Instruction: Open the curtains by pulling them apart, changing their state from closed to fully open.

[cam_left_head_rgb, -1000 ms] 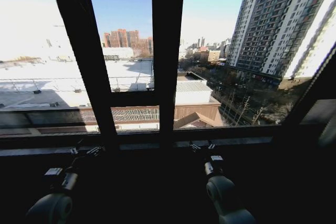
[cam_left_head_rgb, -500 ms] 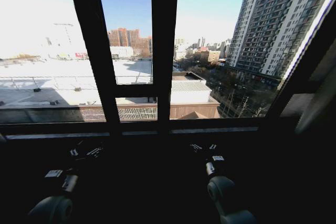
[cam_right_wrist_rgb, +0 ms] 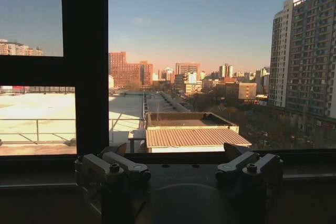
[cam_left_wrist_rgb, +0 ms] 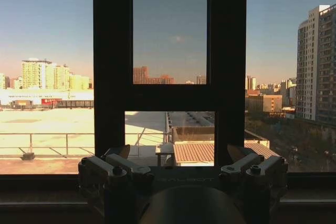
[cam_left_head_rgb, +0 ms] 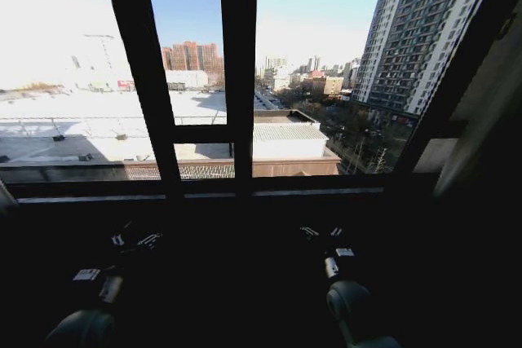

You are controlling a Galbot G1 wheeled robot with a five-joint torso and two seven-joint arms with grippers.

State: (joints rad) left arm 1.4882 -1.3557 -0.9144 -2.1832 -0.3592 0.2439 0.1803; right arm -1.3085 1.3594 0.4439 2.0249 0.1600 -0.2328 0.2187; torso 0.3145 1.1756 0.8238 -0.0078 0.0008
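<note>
Head view: the left claw [cam_left_head_rgb: 134,240] and the right claw [cam_left_head_rgb: 320,232] are held low in front of the robot, below the window sill [cam_left_head_rgb: 196,196], well apart from each other and pointing toward the glass. Each is spread wide with nothing between its fingers; the wrist views confirm this, the left claw [cam_left_wrist_rgb: 178,158] and the right claw [cam_right_wrist_rgb: 176,156] each showing two finger assemblies far apart with open air and the view outside between them.

The dark window frame [cam_left_head_rgb: 238,71] stands bare across the middle of the window, its vertical bars and a short crossbar dividing the panes. Through the glass appear a pale flat rooftop [cam_left_head_rgb: 73,120], a low building with a ribbed roof [cam_left_head_rgb: 289,132] and a tall apartment block [cam_left_head_rgb: 424,30].

The curtains [cam_left_head_rgb: 489,120] are visible at the robot's right edge of the window as a pale beige-grey gathered panel hanging beside the slanted frame bar, apart from both claws. A thin pale sliver at the far left edge may be the other panel; it cannot be told for certain.
</note>
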